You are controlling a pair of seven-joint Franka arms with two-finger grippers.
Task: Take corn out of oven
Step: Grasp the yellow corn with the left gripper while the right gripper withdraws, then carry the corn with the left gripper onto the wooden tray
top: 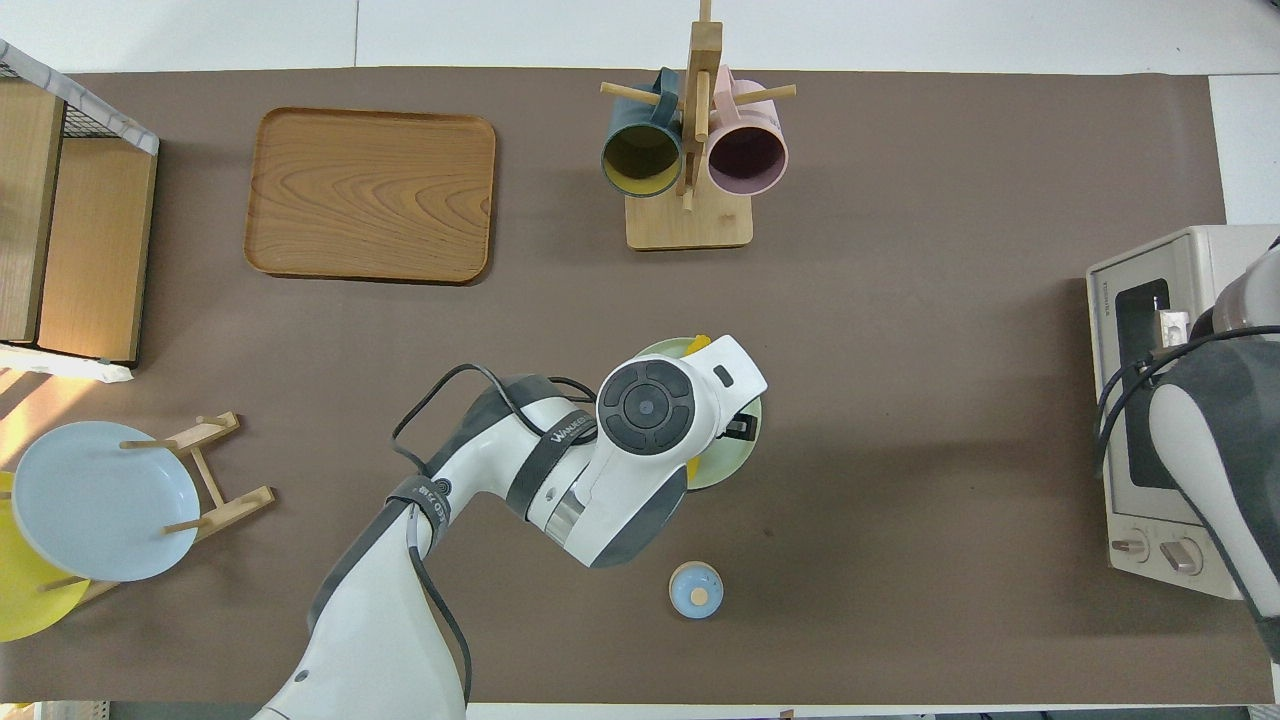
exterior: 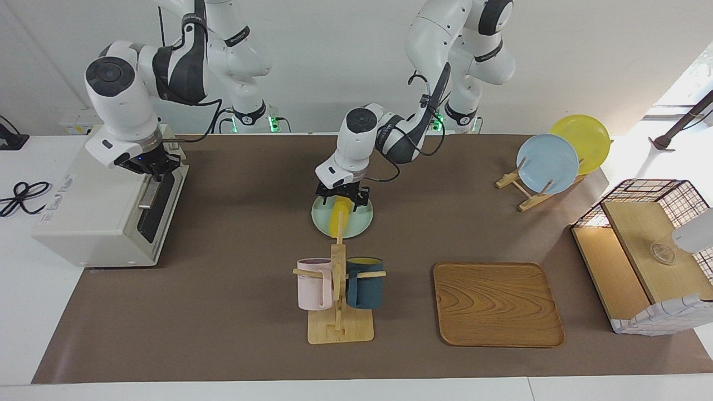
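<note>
On the brown surface (exterior: 234, 234), your left hand (exterior: 341, 204) is open over the corn (exterior: 338, 221) on the green plate (exterior: 356, 225), ready to grasp; your right hand (exterior: 153, 167), grip unreadable, rests at the oven (exterior: 94, 223) door.

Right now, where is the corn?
In the facing view the corn lies on the green plate mid-table, under the left end effector, nearer the robots than the mug rack.

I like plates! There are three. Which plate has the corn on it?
The pale green plate lying flat mid-table, under the left tool, holds the corn. The blue plate and yellow plate stand in a rack.
</note>
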